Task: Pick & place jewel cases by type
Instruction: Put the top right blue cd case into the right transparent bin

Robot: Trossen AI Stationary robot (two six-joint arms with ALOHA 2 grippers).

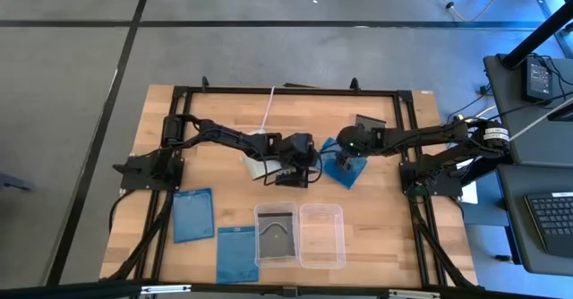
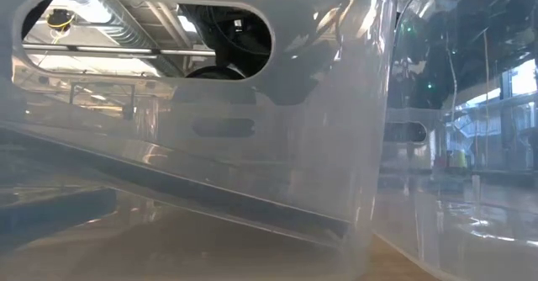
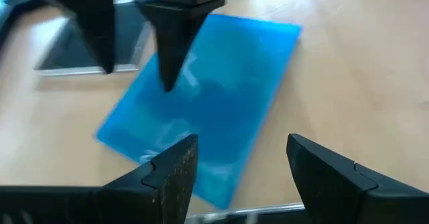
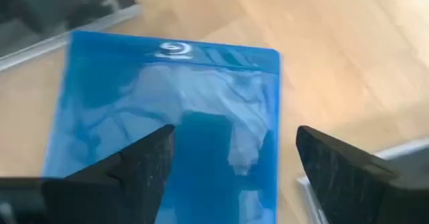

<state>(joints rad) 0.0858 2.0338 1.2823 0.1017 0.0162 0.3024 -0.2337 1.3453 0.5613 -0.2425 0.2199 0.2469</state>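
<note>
A translucent blue jewel case [image 1: 351,175] lies flat on the wooden table at mid-table; it also shows in the left wrist view [image 3: 221,96] and the right wrist view [image 4: 167,90]. My right gripper [image 4: 234,133] is open, pointing down right over this case [image 1: 344,160]. I cannot tell whether its fingertips touch it. My left gripper [image 3: 241,143] is open and empty just left of the case [image 1: 311,165]. A grey case [image 1: 365,124] lies behind it. Two more blue cases [image 1: 192,214] [image 1: 235,252] lie flat at the front left. A dark case [image 1: 276,232] rests tilted in the left tray.
Two clear shallow trays stand side by side at the front: the left tray [image 1: 260,245] and the right tray [image 1: 322,236], which also fill the low view [image 2: 252,104]. A clear case [image 1: 258,166] lies under my left arm. A white cord [image 1: 269,111] runs to the far edge.
</note>
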